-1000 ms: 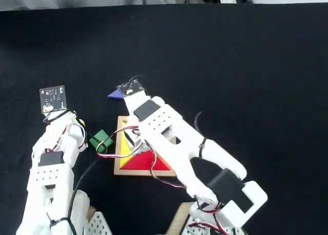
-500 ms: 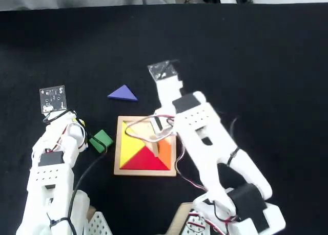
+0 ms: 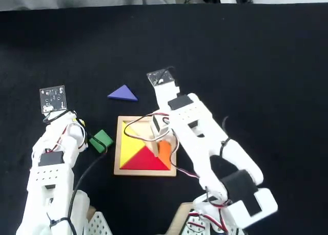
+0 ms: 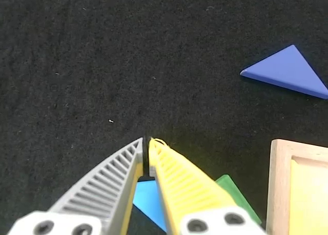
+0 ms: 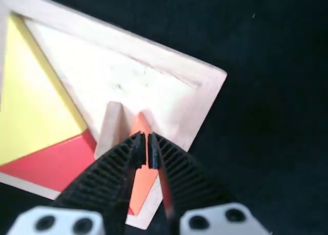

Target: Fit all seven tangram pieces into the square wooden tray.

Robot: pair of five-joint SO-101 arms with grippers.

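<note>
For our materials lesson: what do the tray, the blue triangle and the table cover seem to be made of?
The tray looks like pale unfinished wood: matt, with faint grain and scuffs. The blue triangle is probably painted wood, though smooth plastic is possible: even colour, crisp edges. The table cover seems to be black fabric or felt: fuzzy and speckled with lint.

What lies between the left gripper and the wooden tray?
A green piece lies there, close to the tray; the high view and the left wrist view both show it.
</note>
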